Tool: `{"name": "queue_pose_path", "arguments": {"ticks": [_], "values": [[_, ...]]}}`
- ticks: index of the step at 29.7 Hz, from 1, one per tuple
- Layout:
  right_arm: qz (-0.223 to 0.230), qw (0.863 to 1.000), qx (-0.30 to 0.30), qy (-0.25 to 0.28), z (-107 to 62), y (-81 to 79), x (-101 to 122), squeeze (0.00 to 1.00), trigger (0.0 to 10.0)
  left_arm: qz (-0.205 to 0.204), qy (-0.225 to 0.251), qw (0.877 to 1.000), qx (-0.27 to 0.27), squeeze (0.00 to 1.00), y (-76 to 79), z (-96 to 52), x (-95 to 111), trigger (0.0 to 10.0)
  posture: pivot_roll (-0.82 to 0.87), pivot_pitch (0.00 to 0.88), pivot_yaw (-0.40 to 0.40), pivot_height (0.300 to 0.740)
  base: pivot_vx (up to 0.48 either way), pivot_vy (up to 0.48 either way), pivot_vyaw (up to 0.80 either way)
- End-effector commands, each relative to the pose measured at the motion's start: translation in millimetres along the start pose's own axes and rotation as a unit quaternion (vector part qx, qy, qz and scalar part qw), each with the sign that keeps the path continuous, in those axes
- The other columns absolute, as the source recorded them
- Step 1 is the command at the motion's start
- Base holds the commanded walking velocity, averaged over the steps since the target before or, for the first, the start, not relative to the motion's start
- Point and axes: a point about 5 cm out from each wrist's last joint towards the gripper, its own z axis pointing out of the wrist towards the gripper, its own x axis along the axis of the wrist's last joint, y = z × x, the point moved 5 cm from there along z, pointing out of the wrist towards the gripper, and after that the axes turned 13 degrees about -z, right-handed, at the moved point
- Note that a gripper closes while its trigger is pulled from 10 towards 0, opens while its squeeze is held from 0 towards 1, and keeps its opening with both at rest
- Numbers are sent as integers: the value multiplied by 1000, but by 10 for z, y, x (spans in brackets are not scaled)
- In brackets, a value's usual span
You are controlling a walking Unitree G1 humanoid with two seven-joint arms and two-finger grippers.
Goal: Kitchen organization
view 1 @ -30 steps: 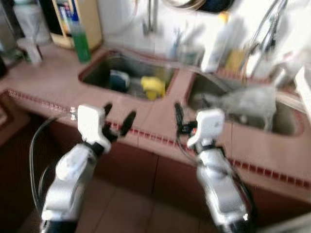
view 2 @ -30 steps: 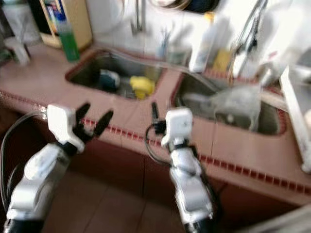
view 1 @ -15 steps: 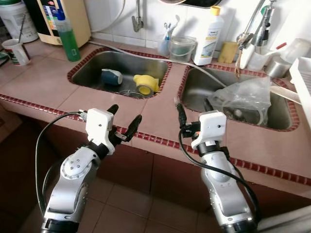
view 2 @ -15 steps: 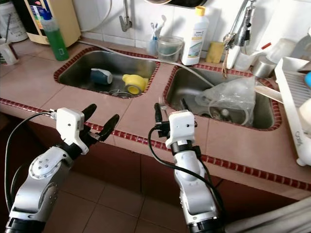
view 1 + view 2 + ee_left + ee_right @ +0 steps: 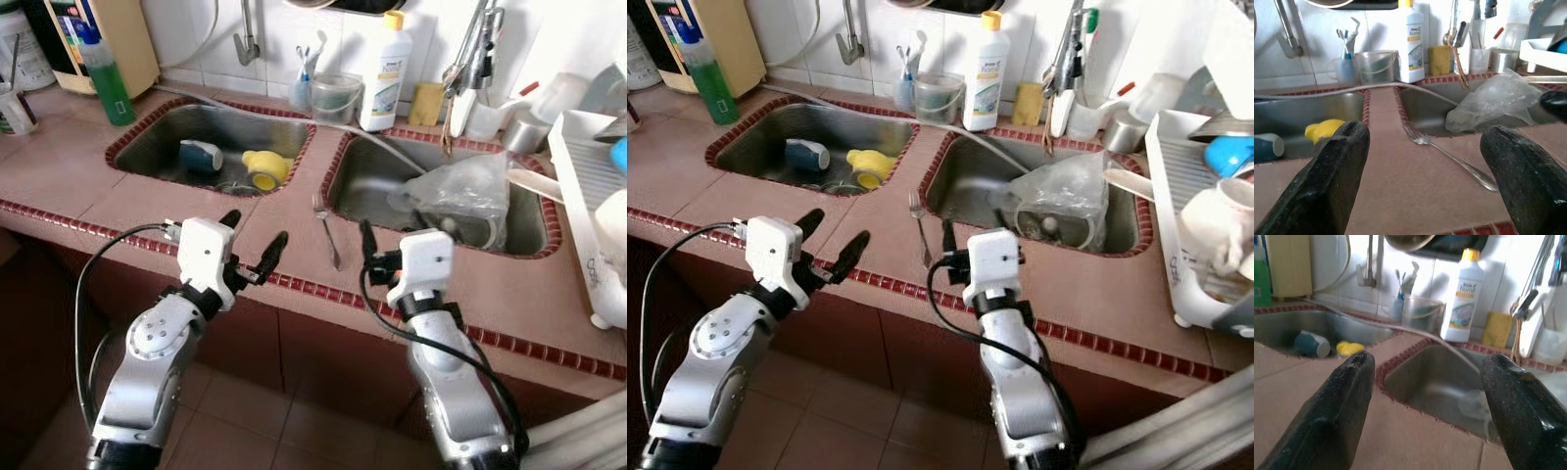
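Observation:
A silver fork [image 5: 326,230] lies on the pink tiled strip between the two sinks, prongs toward the wall. The left sink [image 5: 147,132] holds a yellow cup [image 5: 263,168] and a blue cup [image 5: 199,155]. A crumpled clear plastic bag [image 5: 470,191] fills part of the right sink [image 5: 358,181]. My left gripper [image 5: 255,231] is open over the counter's front edge, left of the fork. My right gripper [image 5: 1427,360] is open too, held at the front edge just right of the fork's handle, nothing between its fingers.
Along the back wall stand a white detergent bottle [image 5: 384,59], a clear tub [image 5: 336,96], a yellow sponge [image 5: 425,102] and a green bottle [image 5: 103,73]. A white dish rack [image 5: 588,196] with crockery sits at the far right. Brown floor tiles lie below the counter.
The view has swung to the right and sharpened, bringing the dish rack in and the fork into sight. Both grippers hold the same open pose at the counter edge.

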Motion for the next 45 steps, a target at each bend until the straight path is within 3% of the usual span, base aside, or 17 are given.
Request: {"name": "queue_pose_path", "arguments": {"ticks": [1,11,26,35,45], "values": [[8,1000,-9,-19,5,27,-49,0,10000,9,-5,1000,6,0,-52,-28,4,10000,-118,77,-1,740,0,0,0],[-16,999,-23,-47,-2,199,-203,0,10000,0,-22,1000,-3,0,-19,-40,-63,10000,-114,79,-6,740,0,0,0],[-13,996,-32,-79,-2,221,-319,0,10000,13,-29,999,-17,0,45,-39,-73,10000,-117,74,-2,740,0,-17,0],[-40,994,-23,-94,100,411,-395,0,10000,24,-49,994,-92,0,383,-71,-123,10000,-123,100,-3,740,0,0,0],[-15,996,27,-84,284,426,-338,0,10000,40,-72,989,-121,0,534,-100,-221,10000,-113,147,-14,740,0,0,0]]}}
